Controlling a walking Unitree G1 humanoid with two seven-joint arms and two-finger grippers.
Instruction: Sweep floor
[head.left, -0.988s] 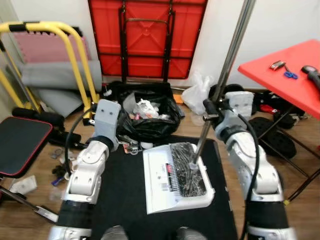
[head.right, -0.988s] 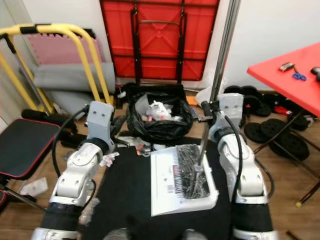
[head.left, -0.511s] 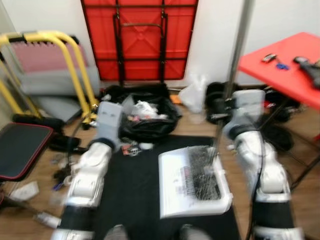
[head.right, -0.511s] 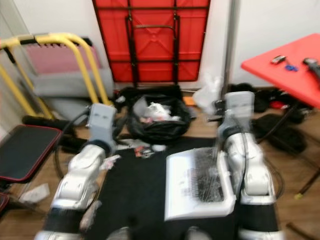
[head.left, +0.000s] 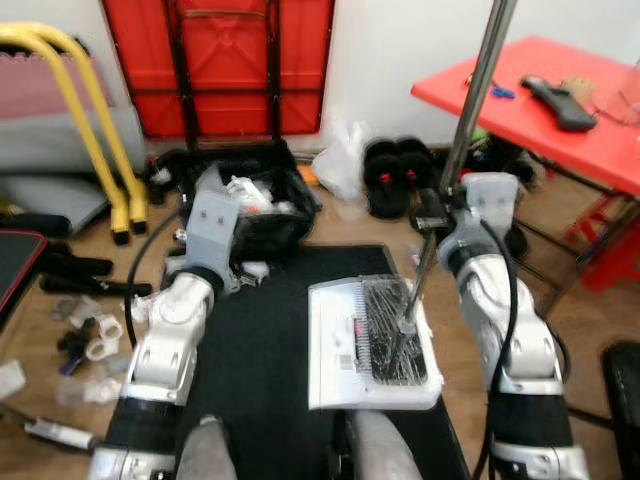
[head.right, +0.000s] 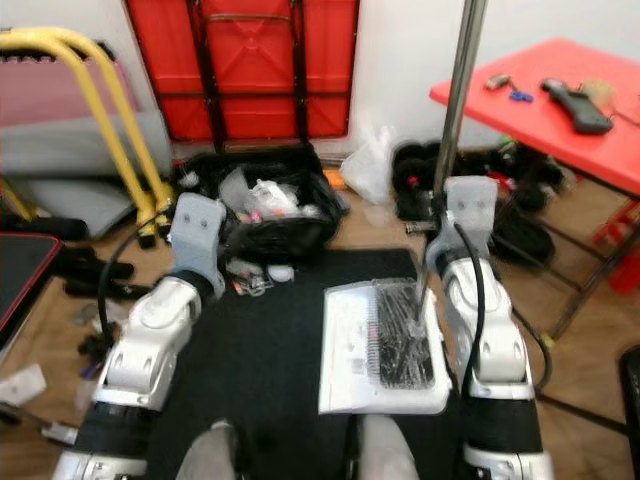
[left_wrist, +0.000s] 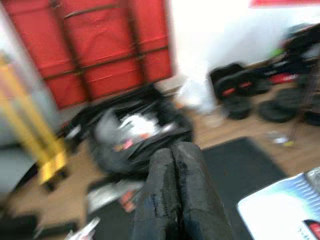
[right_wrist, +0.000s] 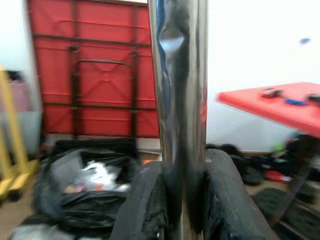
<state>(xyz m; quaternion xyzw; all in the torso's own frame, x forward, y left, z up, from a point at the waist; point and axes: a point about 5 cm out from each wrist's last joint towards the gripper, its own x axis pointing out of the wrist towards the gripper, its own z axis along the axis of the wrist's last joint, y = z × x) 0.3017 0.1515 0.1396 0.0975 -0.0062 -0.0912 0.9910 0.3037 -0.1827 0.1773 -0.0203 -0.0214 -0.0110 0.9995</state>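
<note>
Nearest to us, the broom head (head.left: 392, 330) rests bristle-down in the white dustpan (head.left: 335, 345), which lies on the black mat (head.left: 265, 340) just ahead of the robot's feet. From the head the metal broom handle (head.left: 470, 110) rises steeply, tilted slightly away from us. The right gripper (right_wrist: 182, 200) pinches this handle between its 2 fingers, partway up the shaft. We judge the handle stiff, light and smooth; its polished surface looks slippery, so a firm pinch low on the shaft should give better control of the head. The bristles look soft and should flex against the floor. The thin plastic dustpan is likely to slide if pushed.

The left gripper (left_wrist: 172, 195) hovers over the mat with its 2 fingers pressed together, holding nothing.

Beyond the mat's far edge sits a black rubbish bag (head.left: 255, 210) with scraps scattered on the wooden floor (head.left: 330, 225) beside it. To the right, the red table (head.left: 540, 120) and its legs crowd the handle's swing. The folded red panel (head.left: 220, 60) and white wall (head.left: 390, 60) close the far side. We judge the most open room to lie leftward over the mat.
</note>
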